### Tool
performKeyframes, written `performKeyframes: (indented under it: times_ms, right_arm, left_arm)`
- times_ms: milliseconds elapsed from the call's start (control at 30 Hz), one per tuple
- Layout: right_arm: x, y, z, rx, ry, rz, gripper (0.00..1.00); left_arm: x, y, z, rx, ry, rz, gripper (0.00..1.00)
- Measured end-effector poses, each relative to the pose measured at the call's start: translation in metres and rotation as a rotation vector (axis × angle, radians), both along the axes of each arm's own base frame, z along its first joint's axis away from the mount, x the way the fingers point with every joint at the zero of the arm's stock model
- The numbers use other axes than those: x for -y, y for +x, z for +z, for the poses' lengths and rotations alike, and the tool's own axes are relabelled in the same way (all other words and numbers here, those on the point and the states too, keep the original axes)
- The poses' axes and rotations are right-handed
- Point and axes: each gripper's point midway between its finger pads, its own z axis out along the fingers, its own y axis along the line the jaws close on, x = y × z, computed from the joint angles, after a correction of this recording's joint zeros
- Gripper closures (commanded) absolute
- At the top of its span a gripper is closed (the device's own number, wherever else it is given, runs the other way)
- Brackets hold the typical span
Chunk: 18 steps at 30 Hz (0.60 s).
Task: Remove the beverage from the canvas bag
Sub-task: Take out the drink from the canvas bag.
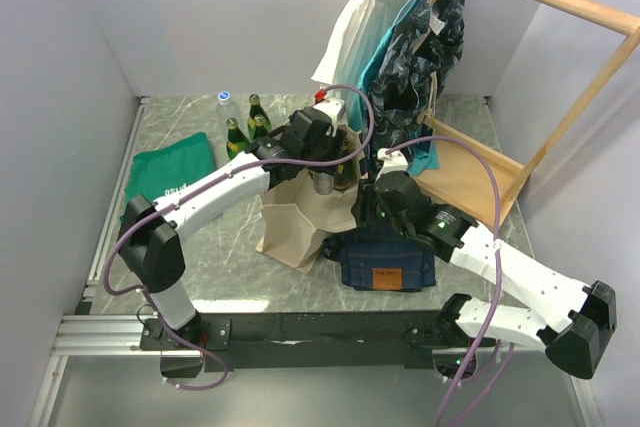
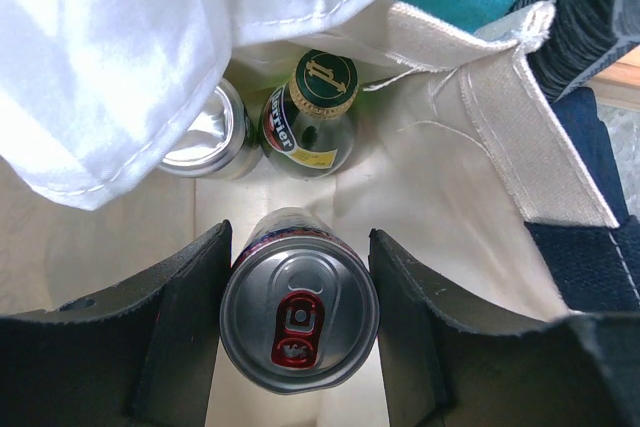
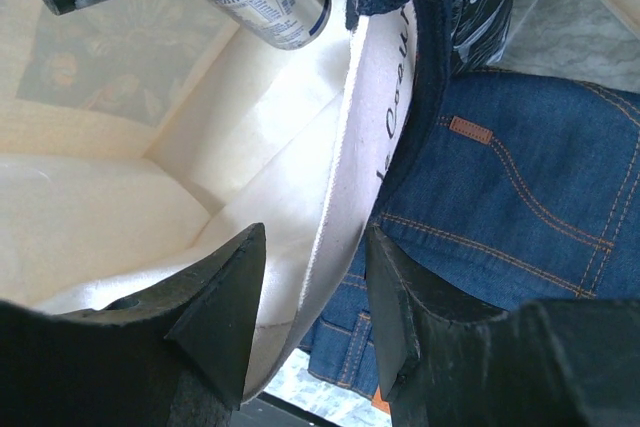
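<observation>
Beverage can [image 2: 300, 312], silver with a red pull-tab, clamped between the fingers [image 2: 190, 327] of the left gripper [image 2: 300, 247], one dark pad against each flank and no gap visible on either side. Same can, in the right wrist view, tilted in that grip at about the level of the bag's mouth, blue-printed side and base over the open interior rather than outside it. Around the grip, the cream inner walls of the canvas bag [image 2: 440, 157], with a navy strap handle [image 2: 585, 262] at the rim. Deeper inside, upright near the far wall, a green glass bottle [image 2: 310, 112] with a green-and-gold cap, and just beside it a second can [image 2: 205, 132], partly hidden under a hanging white cloth [image 2: 150, 37]. Right gripper [image 3: 315, 237] part open at the bag's near wall, rim edge loose between its fingers [image 3: 215, 317], apparently to keep the mouth open and the bag steady. Folded blue jeans [image 3: 520, 197] just outside that wall. From overhead, both grippers close together over the bag near the middle of the marble-patterned table [image 1: 165, 117], a group of bottles [image 1: 245, 127] standing apart at the back left, a green cloth [image 1: 170, 172] further left. Progress, as a judgement: grasp made, can raised above its neighbours. Left to do: clearing the rim and the draped cloth, carrying sideways, setting down on the table.
</observation>
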Motion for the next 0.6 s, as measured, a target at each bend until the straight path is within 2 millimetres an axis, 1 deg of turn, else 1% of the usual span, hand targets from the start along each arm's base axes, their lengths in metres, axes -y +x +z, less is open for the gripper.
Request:
performKeyframes:
  times_ms: [300,600]
  right_arm:
    - [0.003,0.0,0.008,0.022,0.014,-0.012,0.49]
    - [0.004,0.0,0.008,0.023,0.013,-0.014,0.48]
  left_arm:
    - [-0.004,-0.004,0.011,0.009,-0.012,-0.002,0.99]
    - [-0.022,-0.019,0.044,0.059,-0.049,0.012,0.99]
